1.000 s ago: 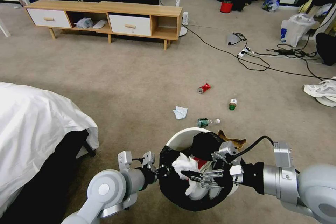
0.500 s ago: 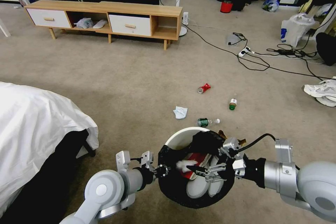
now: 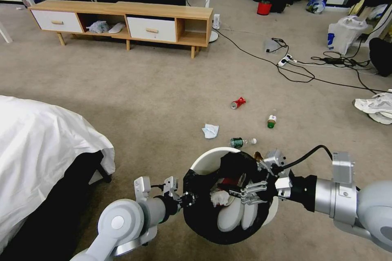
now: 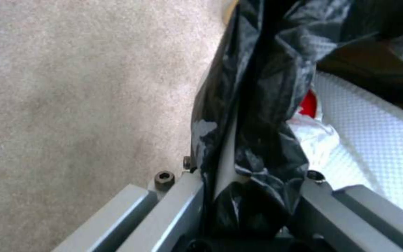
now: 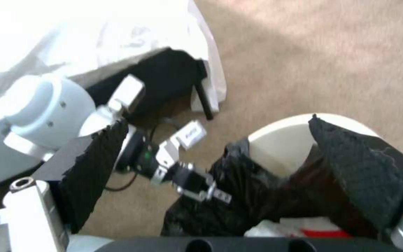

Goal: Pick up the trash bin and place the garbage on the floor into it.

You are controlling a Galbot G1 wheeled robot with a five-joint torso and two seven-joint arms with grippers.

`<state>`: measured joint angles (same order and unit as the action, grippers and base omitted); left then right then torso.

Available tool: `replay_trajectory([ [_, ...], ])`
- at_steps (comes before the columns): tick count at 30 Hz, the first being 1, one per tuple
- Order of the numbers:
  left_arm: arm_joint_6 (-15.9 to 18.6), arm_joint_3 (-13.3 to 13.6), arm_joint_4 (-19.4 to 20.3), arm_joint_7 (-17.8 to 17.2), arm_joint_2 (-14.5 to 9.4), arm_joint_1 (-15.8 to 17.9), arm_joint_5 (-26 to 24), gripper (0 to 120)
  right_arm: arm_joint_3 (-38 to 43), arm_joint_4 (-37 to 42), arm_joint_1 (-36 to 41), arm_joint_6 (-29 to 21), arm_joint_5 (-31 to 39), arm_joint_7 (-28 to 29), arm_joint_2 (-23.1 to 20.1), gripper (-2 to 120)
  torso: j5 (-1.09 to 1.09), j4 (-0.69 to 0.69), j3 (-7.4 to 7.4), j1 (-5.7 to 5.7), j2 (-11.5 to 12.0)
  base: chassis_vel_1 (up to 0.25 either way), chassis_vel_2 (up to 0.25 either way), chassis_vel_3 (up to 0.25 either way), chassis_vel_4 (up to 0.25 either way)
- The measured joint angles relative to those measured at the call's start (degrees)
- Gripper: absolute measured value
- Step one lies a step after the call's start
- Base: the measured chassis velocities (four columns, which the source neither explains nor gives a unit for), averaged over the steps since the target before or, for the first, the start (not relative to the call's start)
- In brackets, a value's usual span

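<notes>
Greyish-beige carpet floor fills the room, with a low wooden cabinet at upper left, a white-sheeted bed at left and cables at upper right. No writing is legible. The trash bin, white with a black liner, sits at bottom centre. The left gripper has its jaws clamped on the bin's rim; the right gripper hangs above the bin, jaws spread. A red can, tissue and green bottle lie beyond.

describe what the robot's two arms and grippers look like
Both arms are silver-grey metal with large rounded pale joints and black wrist collars. The left gripper has slim dark fingers, with boxy grey modules behind. The right gripper has metal linkage fingers with black textured pads and a black cable.
</notes>
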<state>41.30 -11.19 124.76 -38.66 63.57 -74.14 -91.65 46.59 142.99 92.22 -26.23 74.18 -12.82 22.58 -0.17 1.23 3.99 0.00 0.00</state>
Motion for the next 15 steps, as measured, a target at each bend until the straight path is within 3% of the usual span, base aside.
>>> replay_trajectory([
  [3, -0.01, -0.47, 0.04, 0.52, 0.06, -0.69, 0.94, 0, 1.04, 0.23, 0.17, 1.34, -0.07, 0.06, 0.24, 99, 0.0, 0.0, 0.0, 0.0, 0.0, 0.0, 0.0, 0.0, 0.0],
  [11, -0.05, -4.03, 0.58, 6.04, 0.72, -3.87, 7.86, 0, 1.84, 0.19, 0.55, 8.69, -3.78, 3.81, 3.04, 100, 0.0, 0.0, 0.0, 0.0, 0.0, 0.0, 0.0, 0.0, 0.0],
  [15, -0.28, -7.96, 2.11, 10.62, 0.91, -7.5, 12.69, 0, 2.57, -1.34, 0.76, 11.81, -7.45, 5.37, 5.1, 100, 0.0, 0.0, 0.0, 0.0, 0.0, 0.0, 0.0, 0.0, 0.0],
])
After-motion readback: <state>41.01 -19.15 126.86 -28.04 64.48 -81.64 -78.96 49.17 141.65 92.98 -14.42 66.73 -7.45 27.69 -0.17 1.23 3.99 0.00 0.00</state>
